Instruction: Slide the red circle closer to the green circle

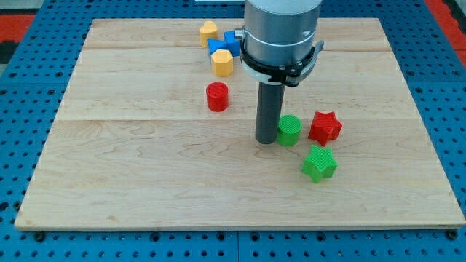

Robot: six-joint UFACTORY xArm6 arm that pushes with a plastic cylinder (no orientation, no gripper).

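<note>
The red circle (217, 97) stands on the wooden board, left of centre toward the view's top. The green circle (289, 130) stands to its lower right, near the board's middle. My tip (266, 140) rests on the board right beside the green circle's left side, touching or nearly touching it. The tip is to the lower right of the red circle, well apart from it. The rod rises from the tip into the grey arm body at the view's top.
A red star (325, 127) sits just right of the green circle. A green star (319, 164) lies below it. At the view's top are a yellow hexagon (222, 62), another yellow block (209, 32) and blue blocks (225, 43). The wooden board (109, 167) lies on a blue pegboard.
</note>
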